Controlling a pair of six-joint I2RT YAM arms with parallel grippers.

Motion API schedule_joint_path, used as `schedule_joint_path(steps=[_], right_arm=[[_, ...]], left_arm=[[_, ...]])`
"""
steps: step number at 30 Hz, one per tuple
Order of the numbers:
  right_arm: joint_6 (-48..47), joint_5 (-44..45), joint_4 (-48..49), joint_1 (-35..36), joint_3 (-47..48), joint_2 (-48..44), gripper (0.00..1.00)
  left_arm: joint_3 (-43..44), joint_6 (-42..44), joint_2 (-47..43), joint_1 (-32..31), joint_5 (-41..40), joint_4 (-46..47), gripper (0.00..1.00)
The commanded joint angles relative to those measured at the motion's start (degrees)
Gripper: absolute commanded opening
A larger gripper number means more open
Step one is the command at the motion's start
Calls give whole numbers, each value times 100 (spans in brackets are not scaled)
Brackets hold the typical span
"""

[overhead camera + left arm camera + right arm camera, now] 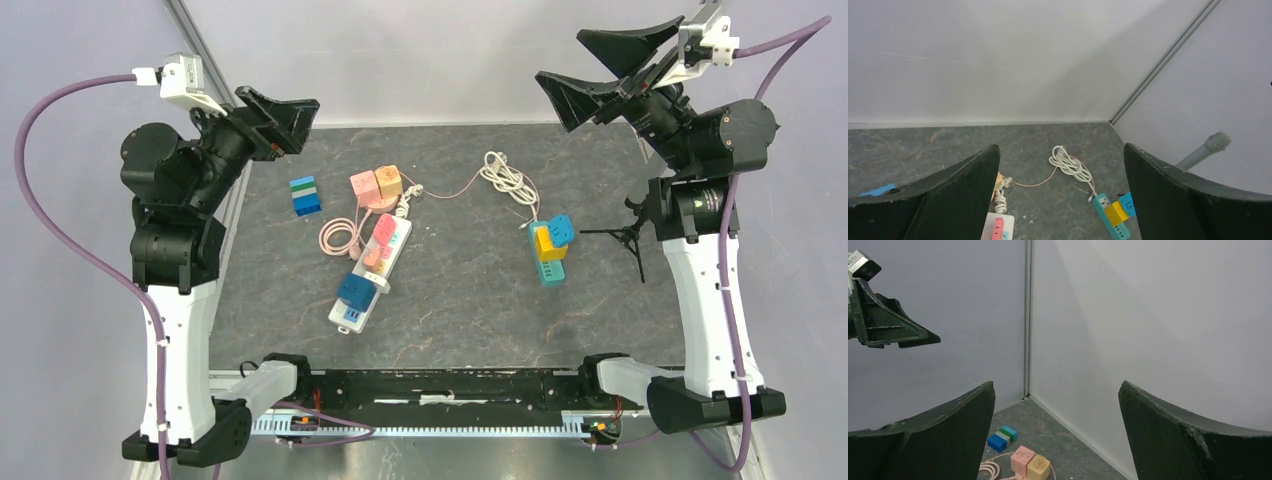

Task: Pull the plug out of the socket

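— Left gripper [298,122] first: we see its two black, wedge-shaped plastic fingers [948,200] spread wide with nothing between them, held up near the far left corner of the dark, stone-veined mat [470,320].

— We find the right gripper [568,60] the same: matte, fin-like fingers [1188,440] parted and holding nothing, high by the far right corner. Where do the plugs sit?

— On the mat, between the arms. We see a white, round-cornered plastic power strip [347,318] lying at a slant. A glossy blue cube plug [357,291] is seated toward its near end and a pink block plug [383,229] toward its far end. A smaller salmon piece [375,258] sits between them.

— To its right, well apart, we make out a teal power strip [550,272] carrying a yellow block plug [545,240], with a blue angular plug [562,229] touching it.

— Loose things, as we see them:
- a pink cube adapter [363,185] and a tan cube adapter [389,181], side by side
- a blue, green and white striped block [305,196] to their left
- a bundled white cable [507,174] at the far side
- a looped pink cord [340,238] just beside the white strip
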Motion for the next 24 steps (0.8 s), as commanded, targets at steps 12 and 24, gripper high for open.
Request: schedule_joint_path(steps=[12, 24], right_arm=[[357, -92, 67, -16, -148, 230, 98], [-222, 1053, -3436, 191, 153, 509, 98]], left_arm=[[-632, -355, -142, 36, 1828, 520, 100], [-1420, -953, 73, 19, 1552, -1174, 100]])
